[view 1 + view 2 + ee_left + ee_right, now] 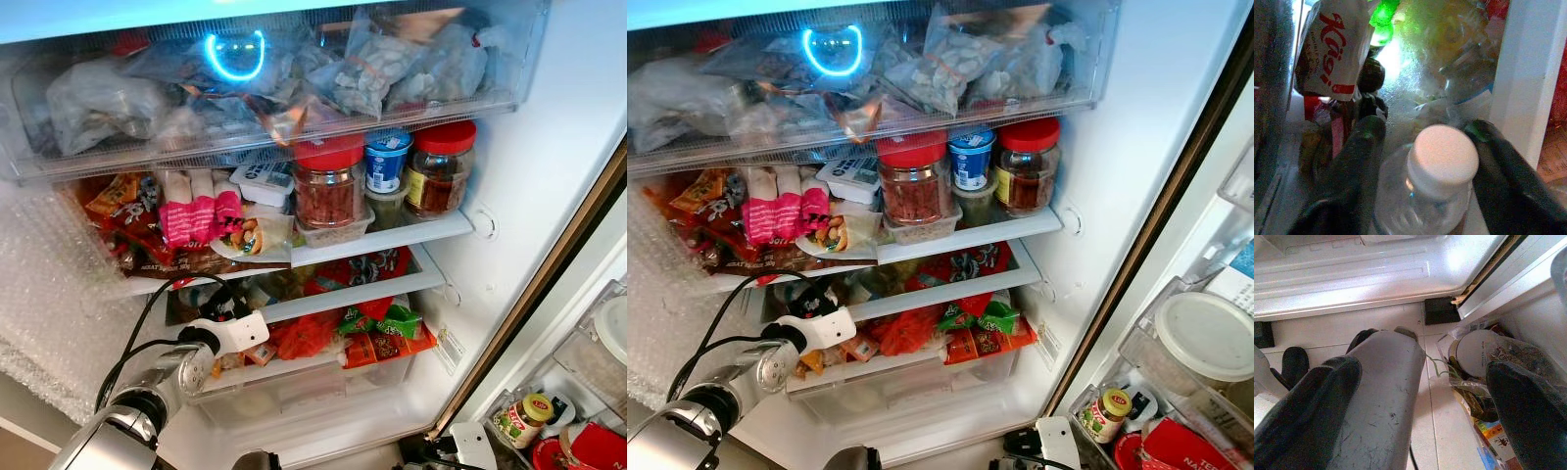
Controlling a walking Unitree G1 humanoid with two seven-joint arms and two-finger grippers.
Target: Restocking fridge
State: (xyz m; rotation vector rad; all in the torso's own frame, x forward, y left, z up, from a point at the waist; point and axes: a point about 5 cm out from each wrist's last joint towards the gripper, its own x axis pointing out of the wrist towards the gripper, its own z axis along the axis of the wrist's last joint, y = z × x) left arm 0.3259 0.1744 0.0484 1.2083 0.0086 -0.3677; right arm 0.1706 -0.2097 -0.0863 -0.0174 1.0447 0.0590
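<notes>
Bottle (pixel 1437 181), its lower part cut off, sits clamped between the left tool's (pixel 1425 161) fingers inside the fridge (pixel 549 196).

Fridge interior: clearances and obstructions
Upper clear plastic drawer (pixel 294 137) packed with bags; shelf below crowded by two red-lidded glass jars (pixel 329 182), blue-lidded white tub (pixel 387 161), pink-and-white packets (pixel 191 208). Left gripper (pixel 1422 134) reaches into second shelf, fingers flanking white-capped clear plastic bottle (pixel 1432 181); white front edge of a shelf just beside, white-and-red carton (pixel 1334 49) ahead.
</notes>
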